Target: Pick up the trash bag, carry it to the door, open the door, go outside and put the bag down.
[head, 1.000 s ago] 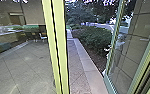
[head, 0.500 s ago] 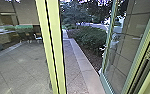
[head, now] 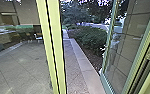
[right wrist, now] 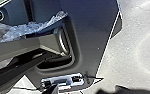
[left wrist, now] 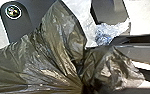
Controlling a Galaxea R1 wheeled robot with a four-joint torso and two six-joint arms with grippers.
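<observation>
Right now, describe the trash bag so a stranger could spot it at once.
In the left wrist view, find the robot's wide dark plate. In front of it is the trash bag, glossy olive-brown plastic with long folds gathered to a neck and a crumpled tuft beyond. Dark colour sets it apart from the pale crinkled plastic.

Cropped edges, blurred furniture
The trash bag [left wrist: 58, 42] is cut off by the left wrist view's edge, the glass door [head: 110, 27] by the head view's; distant furniture [head: 38, 37] is blurred.

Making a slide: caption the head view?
Beyond an open glass door and yellow-green post, a hedge borders paving.
</observation>
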